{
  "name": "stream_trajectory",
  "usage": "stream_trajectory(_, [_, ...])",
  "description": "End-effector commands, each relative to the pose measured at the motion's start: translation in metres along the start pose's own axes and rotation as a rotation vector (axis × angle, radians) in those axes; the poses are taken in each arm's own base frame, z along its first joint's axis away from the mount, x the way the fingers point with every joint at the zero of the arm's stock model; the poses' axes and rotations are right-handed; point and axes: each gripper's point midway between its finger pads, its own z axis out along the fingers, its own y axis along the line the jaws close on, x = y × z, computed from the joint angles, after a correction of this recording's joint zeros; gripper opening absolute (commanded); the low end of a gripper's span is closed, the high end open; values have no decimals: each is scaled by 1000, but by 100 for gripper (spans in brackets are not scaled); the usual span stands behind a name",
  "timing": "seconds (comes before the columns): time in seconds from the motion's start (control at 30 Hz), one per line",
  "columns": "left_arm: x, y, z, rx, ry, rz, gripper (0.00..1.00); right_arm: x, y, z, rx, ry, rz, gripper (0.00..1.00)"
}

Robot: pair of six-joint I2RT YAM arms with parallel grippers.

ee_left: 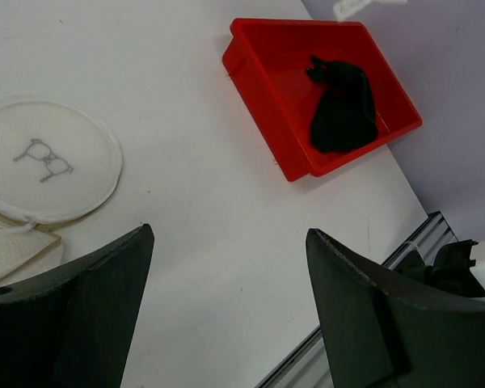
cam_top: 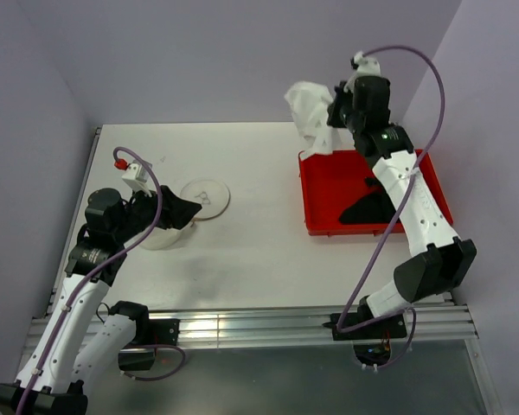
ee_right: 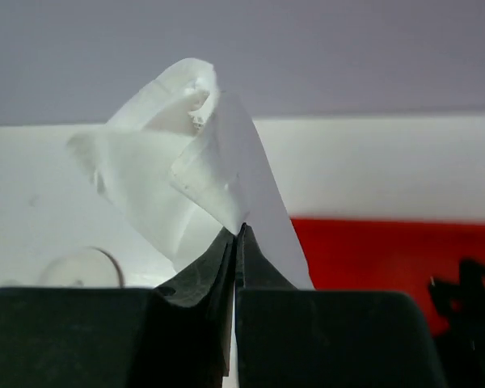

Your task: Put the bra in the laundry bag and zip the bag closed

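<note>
My right gripper [ee_right: 238, 230] is pinched tight on the white bra [ee_right: 186, 162], holding it aloft at one o'clock over the far left corner of the red bin [cam_top: 324, 194], where a black garment [cam_top: 372, 207] lies. My left gripper [ee_left: 228, 234] gapes wide over the laundry bag [cam_top: 160, 238] at nine o'clock, with the bag's round lid [cam_top: 205, 199] lying flat at its two o'clock.

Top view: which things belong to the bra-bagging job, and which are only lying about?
For the job: bra, held in the right claw; laundry bag; lid.
Lying about: red bin; black cloth in it.
</note>
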Motion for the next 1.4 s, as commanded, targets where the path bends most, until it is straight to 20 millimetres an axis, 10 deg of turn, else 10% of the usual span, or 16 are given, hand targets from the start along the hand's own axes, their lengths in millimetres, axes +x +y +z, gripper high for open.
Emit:
stream_trajectory(0.0, [-8,-3,1,14,-26,29,82,-70,69,-4,-211,-134,-92,0])
stream_trajectory(0.1, [-10,-1,1,-1,-30,25,82,-78,121,-14,-339,-126,-221,0])
stream_trajectory(0.3, [-9,1,3,-5,-35,2,83,79,153,29,-396,149,-411,1])
stream_trajectory(0.4, [-9,7,6,-38,-34,-37,86,147,124,32,-304,216,-350,33])
stream_trajectory(0.43, [-6,9,9,-45,-22,-51,88,161,117,30,-285,241,-327,61])
stream_trajectory(0.5, [-2,12,14,-51,-4,-87,89,191,105,20,-267,309,-306,70])
stream_trajectory(0.77, [20,24,41,-62,33,-248,74,233,91,-22,-269,360,-125,64])
stream_trajectory(0.93, [33,12,71,-55,58,-270,68,247,92,-32,-285,301,-4,27])
stream_trajectory(1.17, [23,29,130,-149,26,-246,67,286,94,-5,-181,420,-92,48])
stream_trajectory(1.37, [78,45,201,-181,219,-267,70,255,84,-26,-182,285,-39,47])
